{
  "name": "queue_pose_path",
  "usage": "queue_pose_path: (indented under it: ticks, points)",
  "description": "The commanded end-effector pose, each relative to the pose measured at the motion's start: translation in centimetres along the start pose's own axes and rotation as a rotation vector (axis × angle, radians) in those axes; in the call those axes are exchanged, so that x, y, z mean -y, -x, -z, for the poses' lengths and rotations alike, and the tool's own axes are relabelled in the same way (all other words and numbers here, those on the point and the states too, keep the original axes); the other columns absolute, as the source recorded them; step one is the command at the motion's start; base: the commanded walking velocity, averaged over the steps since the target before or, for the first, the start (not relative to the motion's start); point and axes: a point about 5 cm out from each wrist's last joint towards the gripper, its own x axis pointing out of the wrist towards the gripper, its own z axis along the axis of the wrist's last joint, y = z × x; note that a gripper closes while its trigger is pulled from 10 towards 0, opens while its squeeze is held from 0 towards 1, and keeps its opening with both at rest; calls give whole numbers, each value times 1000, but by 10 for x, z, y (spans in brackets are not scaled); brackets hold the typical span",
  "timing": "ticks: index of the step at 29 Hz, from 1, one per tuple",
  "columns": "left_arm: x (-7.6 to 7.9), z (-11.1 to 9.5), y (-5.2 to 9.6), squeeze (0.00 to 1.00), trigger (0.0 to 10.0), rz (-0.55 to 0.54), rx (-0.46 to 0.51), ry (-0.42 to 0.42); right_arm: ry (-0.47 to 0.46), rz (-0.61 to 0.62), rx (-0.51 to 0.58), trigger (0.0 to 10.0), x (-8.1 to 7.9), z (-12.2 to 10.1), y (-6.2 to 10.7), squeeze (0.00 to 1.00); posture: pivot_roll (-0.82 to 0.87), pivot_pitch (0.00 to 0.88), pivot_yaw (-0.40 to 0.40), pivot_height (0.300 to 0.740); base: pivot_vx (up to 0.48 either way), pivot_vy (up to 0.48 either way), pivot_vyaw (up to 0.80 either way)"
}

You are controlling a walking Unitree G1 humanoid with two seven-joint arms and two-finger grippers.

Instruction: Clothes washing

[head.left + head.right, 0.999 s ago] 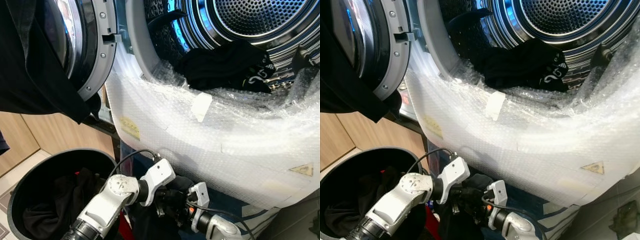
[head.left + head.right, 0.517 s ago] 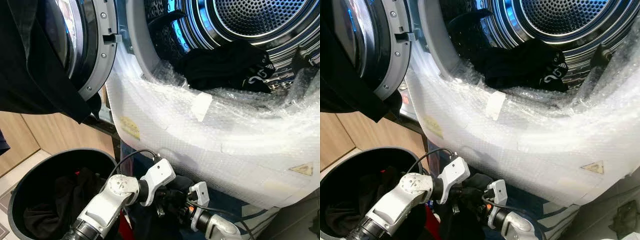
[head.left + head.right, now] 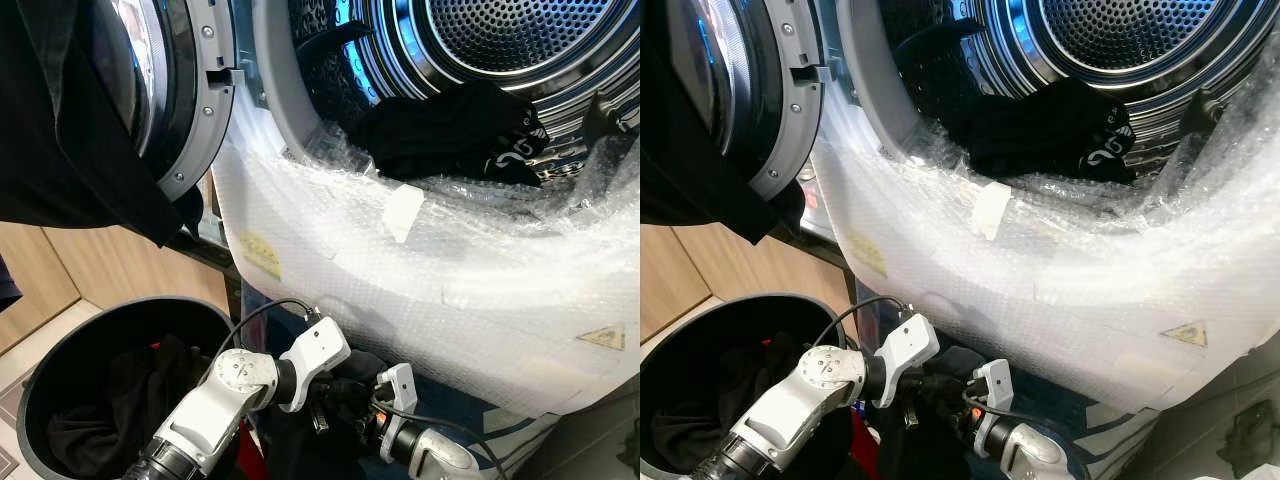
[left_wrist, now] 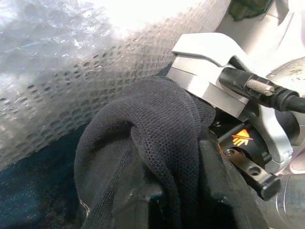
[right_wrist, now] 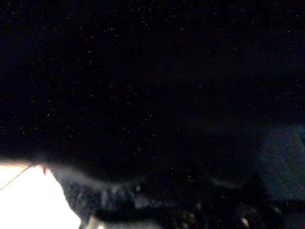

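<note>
Below the washer's bubble-wrapped front (image 3: 420, 290), left gripper (image 3: 325, 400) and right gripper (image 3: 365, 415) meet in a black garment (image 4: 157, 143) beside the laundry basket (image 3: 30, 385); jaw states cannot be told. Risk: trailing fabric snagging the wrap during lifting toward the drum (image 3: 500, 40).

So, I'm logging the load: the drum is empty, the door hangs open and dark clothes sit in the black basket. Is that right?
Not quite. The drum is not empty: a black garment with white lettering lies in its mouth, as the left eye view shows. The rest holds: the door hangs open and dark clothes sit in the black basket.
</note>
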Motion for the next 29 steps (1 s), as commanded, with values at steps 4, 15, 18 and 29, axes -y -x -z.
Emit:
queue_pose_path:
  ticks: [4, 15, 18, 29]
  points:
    - [2, -9, 6, 0, 0, 6, 30, -50, -16, 38, 3, 0, 4, 1, 2, 0, 45, 0, -36, 740, 0, 0, 0]
    - [-4, -3, 20, 0, 0, -33, 2, -61, -23, 27, -4, 0, -5, 10, -5, 0, 50, 0, 8, 740, 0, 0, 0]
    - [-6, 0, 24, 0, 10000, -26, -36, -73, -28, 6, 3, 0, -11, 10, -11, 0, 55, 0, 26, 740, 0, 0, 0]
    - [-17, 0, 45, 1000, 10000, 3, -47, -25, -20, 28, 12, 0, -16, 11, -19, 0, 54, 0, 88, 740, 0, 0, 0]
